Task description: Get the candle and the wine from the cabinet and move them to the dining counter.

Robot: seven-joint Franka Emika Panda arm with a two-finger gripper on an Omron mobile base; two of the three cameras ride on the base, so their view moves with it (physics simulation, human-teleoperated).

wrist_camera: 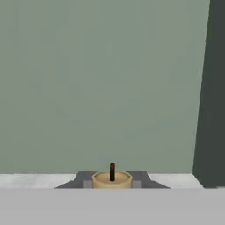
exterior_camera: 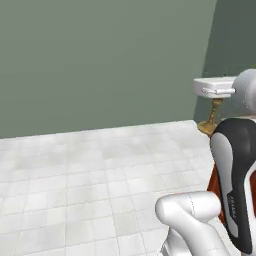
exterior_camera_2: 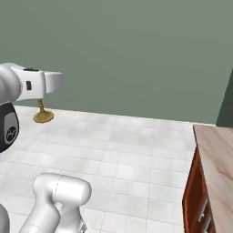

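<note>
My gripper (wrist_camera: 112,183) is shut on the candle (wrist_camera: 112,177). In the hand view its cream top and dark wick stand between the fingertips (wrist_camera: 86,181). In the left base view the candle's brass holder (exterior_camera: 215,116) hangs under the white hand at the right, above the floor. The right base view shows its flared base (exterior_camera_2: 43,116) below the hand at the left. The wine and the cabinet are out of view.
White tiled floor (exterior_camera: 100,165) stretches ahead to a plain grey-green wall (exterior_camera_2: 136,54). A counter (exterior_camera_2: 218,159) with a pale brown top, a red-brown front and silver handles stands at the right; I cannot tell whether it is the dining counter.
</note>
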